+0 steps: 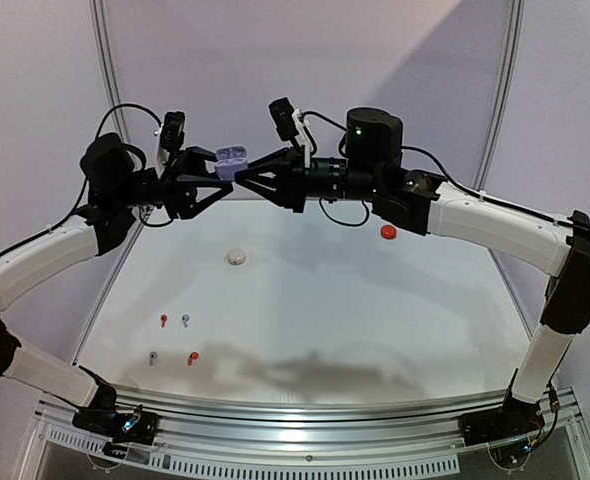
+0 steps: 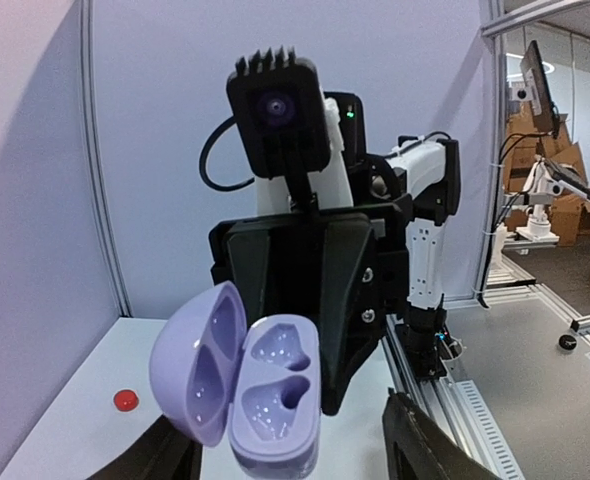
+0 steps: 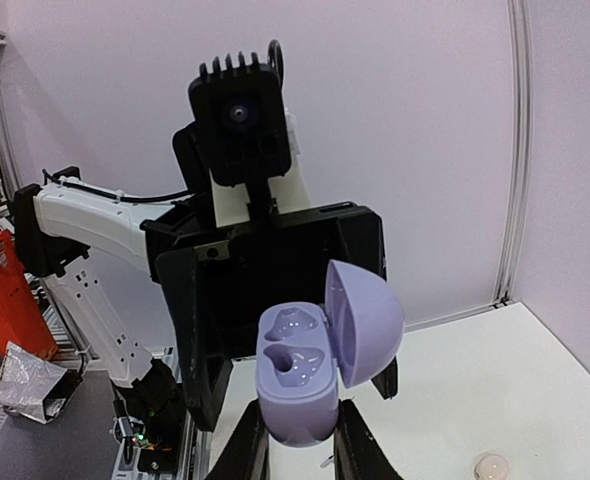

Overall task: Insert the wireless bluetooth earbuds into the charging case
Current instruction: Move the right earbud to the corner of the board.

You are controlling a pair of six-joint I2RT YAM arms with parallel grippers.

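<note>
The right jaws are clenched on the base of the lilac charging case point(image 3: 297, 385). One of their fingers point(image 3: 245, 452) sits on either side of the case, holding it up in the air. Its lid point(image 3: 365, 320) is swung open and two moulded pockets face the right wrist camera.

The left jaws are released, and their fingers point(image 2: 430, 445) stand wide apart and point at the case from the opposite side. From above, the two sets of jaws meet almost nose to nose, with the lilac case just over their tips.

On the bench point(image 1: 375, 320), the white round case point(image 1: 237, 258) serves as a marker. The held lilac case hangs beyond it, toward the back wall. A red round case point(image 1: 388, 231) sits well off to its right.

Four earbuds lie on the bench, left of the white round case and nearer the arm bases, well apart from it. A red earbud point(image 1: 163, 320) lies just beside a pale earbud point(image 1: 185, 319). Closer to the bases, a grey earbud point(image 1: 153, 357) lies near a second red earbud point(image 1: 192, 356). All four are loose on the bench, and neither set of jaws touches them.
</note>
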